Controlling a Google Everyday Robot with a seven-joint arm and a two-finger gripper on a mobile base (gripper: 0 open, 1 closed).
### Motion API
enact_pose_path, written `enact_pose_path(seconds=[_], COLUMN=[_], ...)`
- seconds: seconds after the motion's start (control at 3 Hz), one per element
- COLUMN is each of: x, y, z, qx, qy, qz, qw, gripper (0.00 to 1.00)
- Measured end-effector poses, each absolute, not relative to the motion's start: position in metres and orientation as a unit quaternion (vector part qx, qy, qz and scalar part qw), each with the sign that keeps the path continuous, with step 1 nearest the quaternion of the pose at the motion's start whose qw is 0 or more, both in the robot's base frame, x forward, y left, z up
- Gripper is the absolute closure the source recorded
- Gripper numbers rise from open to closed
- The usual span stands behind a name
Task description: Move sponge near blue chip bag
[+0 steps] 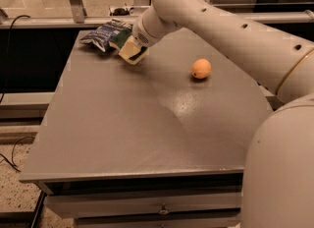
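Note:
The sponge (127, 50), dark green on top with a pale yellow base, is tilted at the far left of the table, right beside the blue chip bag (104, 32). My gripper (137, 48) is opening at the sponge's right side, just above the tabletop. The sponge's green edge touches or overlaps the bag's right end. The crumpled dark blue bag with white print lies at the table's far left corner. My white arm reaches in from the right and hides the fingers' far side.
A round orange fruit (201, 68) sits on the grey table (122, 128) to the right of the sponge. A metal rail and glass partition (73, 6) run behind the table. My arm's large lower link fills the lower right.

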State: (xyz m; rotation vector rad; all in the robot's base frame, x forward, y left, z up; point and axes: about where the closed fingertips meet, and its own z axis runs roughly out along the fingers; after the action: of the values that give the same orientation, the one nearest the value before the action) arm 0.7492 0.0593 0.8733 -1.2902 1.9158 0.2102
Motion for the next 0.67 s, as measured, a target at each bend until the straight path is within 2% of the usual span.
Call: enact_pose_path(seconds=[0.33,0.67], x=[0.7511,0.7516], y=[0.0625,0.0654], z=[0.8744,0.8756], qx=[-0.513,-0.516], qy=[0.754,0.751], qz=[0.085,0.087], qw=[0.401,0.403], gripper=[0.13,0.00])
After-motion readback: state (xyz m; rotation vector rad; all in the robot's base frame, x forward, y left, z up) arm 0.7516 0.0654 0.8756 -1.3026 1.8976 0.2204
